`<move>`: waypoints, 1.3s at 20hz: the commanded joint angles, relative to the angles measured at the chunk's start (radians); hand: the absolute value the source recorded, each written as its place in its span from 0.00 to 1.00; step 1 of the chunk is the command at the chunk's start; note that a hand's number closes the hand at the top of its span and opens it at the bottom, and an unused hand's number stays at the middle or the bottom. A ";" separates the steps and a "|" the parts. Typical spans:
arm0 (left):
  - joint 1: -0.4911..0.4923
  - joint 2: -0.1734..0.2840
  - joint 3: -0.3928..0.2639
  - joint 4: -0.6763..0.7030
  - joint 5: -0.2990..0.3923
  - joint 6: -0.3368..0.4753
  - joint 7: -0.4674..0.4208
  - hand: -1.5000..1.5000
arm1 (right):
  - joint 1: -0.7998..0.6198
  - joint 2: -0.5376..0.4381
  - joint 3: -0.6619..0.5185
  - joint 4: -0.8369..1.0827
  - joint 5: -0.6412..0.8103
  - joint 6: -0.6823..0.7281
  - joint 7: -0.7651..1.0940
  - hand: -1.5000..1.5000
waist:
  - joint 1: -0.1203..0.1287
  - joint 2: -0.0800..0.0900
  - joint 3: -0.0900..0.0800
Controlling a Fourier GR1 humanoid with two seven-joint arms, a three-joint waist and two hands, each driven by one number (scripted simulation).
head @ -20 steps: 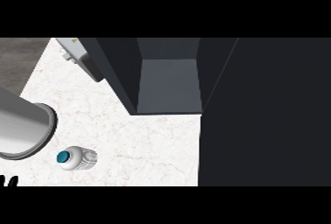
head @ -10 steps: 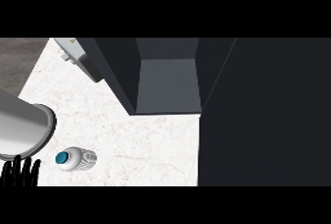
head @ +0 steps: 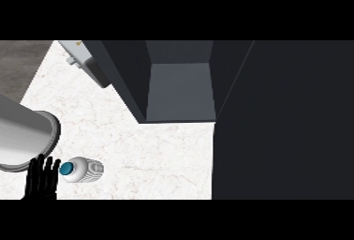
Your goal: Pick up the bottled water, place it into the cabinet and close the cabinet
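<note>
Now my left hand (head: 41, 180) hangs open just beside the bottle (head: 81, 169), which looks light, stiff and slippery, so I'd grip its body.

Bottled water (head: 81, 169) sits low on the left of the white marbled table (head: 138, 150), seen from straight above: a pale, rounded, ribbed body with a blue cap facing up, so it looks upright. Well apart, up top, the dark cabinet (head: 180, 79) stands open, its grey inner shelf showing, with its dark door swung out to the right.
</note>
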 commanded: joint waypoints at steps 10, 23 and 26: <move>-0.213 0.014 0.076 0.382 -0.037 0.015 -0.185 0.00 | 0.129 0.012 -0.061 -0.109 -0.037 0.071 -0.072 0.00 | 0.003 0.000 0.000; -0.384 0.043 0.114 0.679 0.043 -0.234 -0.303 0.00 | 0.096 0.026 -0.111 -0.053 -0.043 0.107 -0.117 0.00 | 0.004 0.002 0.000; -0.387 0.059 0.115 0.670 0.058 -0.262 -0.283 0.00 | 0.136 0.032 -0.132 -0.064 -0.053 0.128 -0.139 0.00 | 0.005 0.000 0.001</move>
